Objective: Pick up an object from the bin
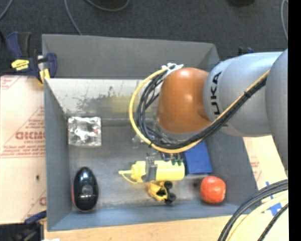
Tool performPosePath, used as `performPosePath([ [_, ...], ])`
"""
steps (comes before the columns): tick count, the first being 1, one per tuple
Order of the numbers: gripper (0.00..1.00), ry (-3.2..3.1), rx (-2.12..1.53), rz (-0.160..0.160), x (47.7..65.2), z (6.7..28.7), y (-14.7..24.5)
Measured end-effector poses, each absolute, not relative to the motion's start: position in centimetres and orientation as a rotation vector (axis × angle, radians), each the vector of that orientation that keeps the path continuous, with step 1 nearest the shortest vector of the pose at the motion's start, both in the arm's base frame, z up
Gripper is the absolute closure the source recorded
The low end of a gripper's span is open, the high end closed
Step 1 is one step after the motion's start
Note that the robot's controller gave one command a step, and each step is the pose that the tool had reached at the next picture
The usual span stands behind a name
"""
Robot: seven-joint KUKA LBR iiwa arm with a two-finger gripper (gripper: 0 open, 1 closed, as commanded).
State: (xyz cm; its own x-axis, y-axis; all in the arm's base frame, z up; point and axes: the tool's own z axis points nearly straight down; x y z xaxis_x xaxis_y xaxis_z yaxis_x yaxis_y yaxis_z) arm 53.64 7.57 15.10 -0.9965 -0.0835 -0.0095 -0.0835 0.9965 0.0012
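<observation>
Several loose things sit along the lower part of the grey metal bin point(90, 92). The gripper point(152, 170) hangs right over one of them, a chunky yellow plastic toy with a spout-like nose point(168, 172), lying lower centre of the frame. Whether the gripper is spread or closed I cannot tell from where I stand. The orange domed wrist cover point(183, 102) and its loop of black and yellow cables point(140, 109) hide most of it, and I see nothing clearly clasped.

What worries me is the crowding. A small yellow-and-black piece point(159, 191) lies touching the toy's lower side. A flat blue rectangular block point(198, 157) sits just beside the toy to the right, partly under the arm. A closing grip could, I reckon, catch the small piece too, or nudge the toy against the block so that it twists out. The toy looks like smooth, rounded, hard moulded plastic, so a hold on its curved body might slip, and its nose looks too thin to trust.

Near the lower right corner rests a red-orange round ball point(212, 190), matt and likely to roll if bumped. Well apart at lower left lies a glossy black oval shell point(85, 189), and above it a crinkled silvery square packet point(84, 131), shiny and probably flimsy. The bin's floor is scuffed bare metal, offering little friction.
</observation>
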Motion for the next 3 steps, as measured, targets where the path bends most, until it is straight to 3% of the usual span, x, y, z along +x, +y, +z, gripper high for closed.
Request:
performPosePath([
  [1, 0.0, 3.137, -0.05, 0.002, 53.9, 12.1, 5.4],
  [2, 1.0, 3.112, -0.301, 0.005, 53.8, 9.5, 3.6],
  [3, 1.0, 3.113, -0.3, 0.005, 53.8, 9.5, 3.6],
])
